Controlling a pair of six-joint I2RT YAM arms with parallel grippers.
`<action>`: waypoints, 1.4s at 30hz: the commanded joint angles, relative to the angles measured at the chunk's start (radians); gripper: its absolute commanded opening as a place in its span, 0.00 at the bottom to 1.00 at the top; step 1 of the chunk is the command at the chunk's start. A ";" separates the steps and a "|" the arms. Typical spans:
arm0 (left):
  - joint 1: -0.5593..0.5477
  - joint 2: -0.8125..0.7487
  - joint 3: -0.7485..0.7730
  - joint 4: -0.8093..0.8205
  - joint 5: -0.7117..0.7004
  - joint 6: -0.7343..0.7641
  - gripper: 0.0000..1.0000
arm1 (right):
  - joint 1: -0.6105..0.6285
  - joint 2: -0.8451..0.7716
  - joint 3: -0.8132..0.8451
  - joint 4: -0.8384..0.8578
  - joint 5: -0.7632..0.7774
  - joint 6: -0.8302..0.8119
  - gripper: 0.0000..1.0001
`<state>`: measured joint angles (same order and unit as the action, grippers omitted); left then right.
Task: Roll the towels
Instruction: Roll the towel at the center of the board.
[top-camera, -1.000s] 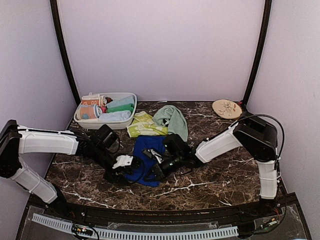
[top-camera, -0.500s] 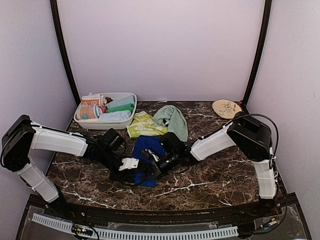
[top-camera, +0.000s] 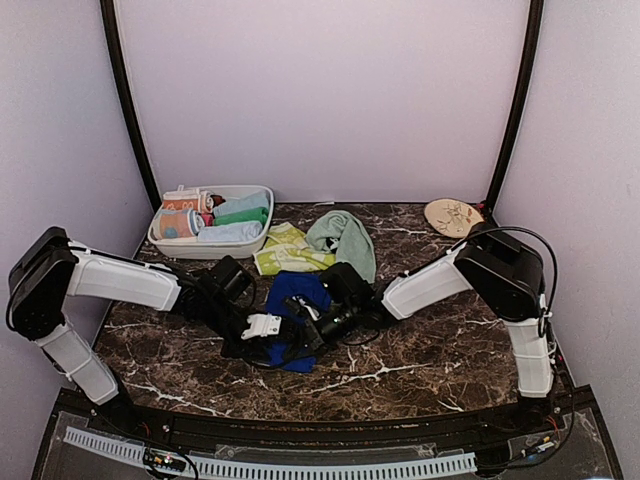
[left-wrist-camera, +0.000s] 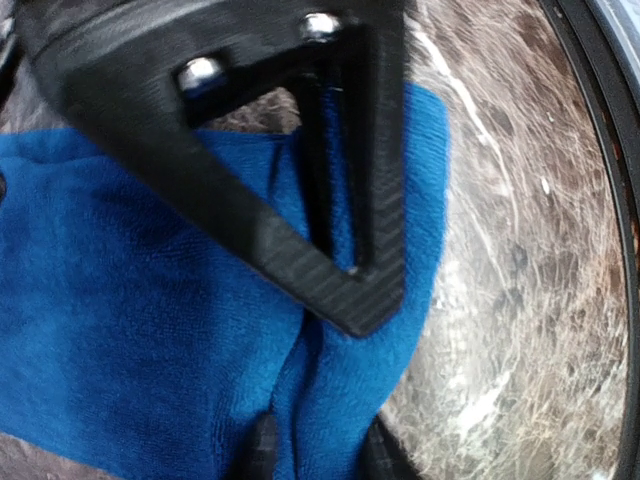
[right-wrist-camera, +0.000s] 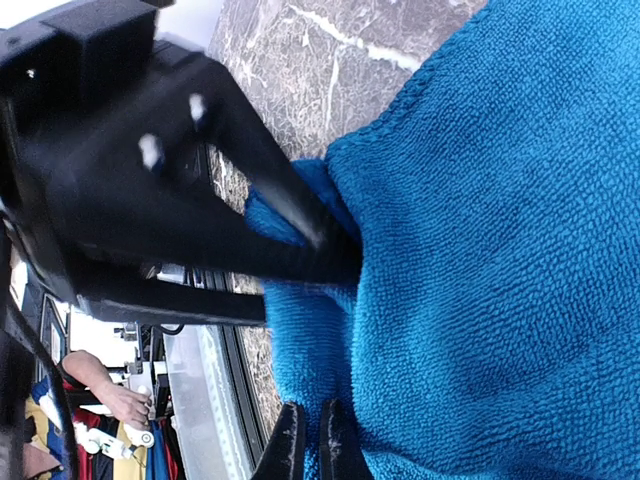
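The deep blue towel (top-camera: 290, 295) lies bunched on the marble table between both arms. My left gripper (top-camera: 272, 345) is at its near end, and in the left wrist view the left gripper (left-wrist-camera: 320, 455) is shut on a fold of the blue towel (left-wrist-camera: 150, 330). My right gripper (top-camera: 303, 333) meets it from the right. In the right wrist view the right gripper (right-wrist-camera: 312, 445) has its tips almost touching, pinching an edge of the blue towel (right-wrist-camera: 500, 250). Behind lie the mint green towel (top-camera: 345, 238) and a yellow-green patterned towel (top-camera: 285, 250).
A white basket (top-camera: 205, 247) with several rolled towels stands at the back left. A round beige plate (top-camera: 453, 216) lies at the back right. The table's front rail (top-camera: 300, 465) runs just below the grippers. Each wrist view shows the other gripper's black finger (left-wrist-camera: 330, 200) close against the cloth.
My left gripper has slid right onto the near end of the blue towel and closed on a fold. The towel is bunched narrower. My right gripper has barely moved, still closed.
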<state>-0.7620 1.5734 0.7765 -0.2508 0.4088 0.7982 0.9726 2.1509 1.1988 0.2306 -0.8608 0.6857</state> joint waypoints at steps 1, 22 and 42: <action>-0.002 0.057 0.056 -0.099 0.017 0.005 0.12 | -0.007 0.007 0.022 -0.008 0.005 0.000 0.04; 0.141 0.296 0.299 -0.475 0.340 -0.141 0.02 | 0.032 -0.719 -0.409 -0.083 1.261 -0.333 1.00; 0.141 0.447 0.431 -0.570 0.234 -0.186 0.02 | 0.512 -0.367 -0.319 0.177 1.372 -1.400 0.73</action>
<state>-0.6189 1.9789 1.1965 -0.8127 0.7250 0.6205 1.4765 1.7016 0.8074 0.2996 0.4461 -0.4793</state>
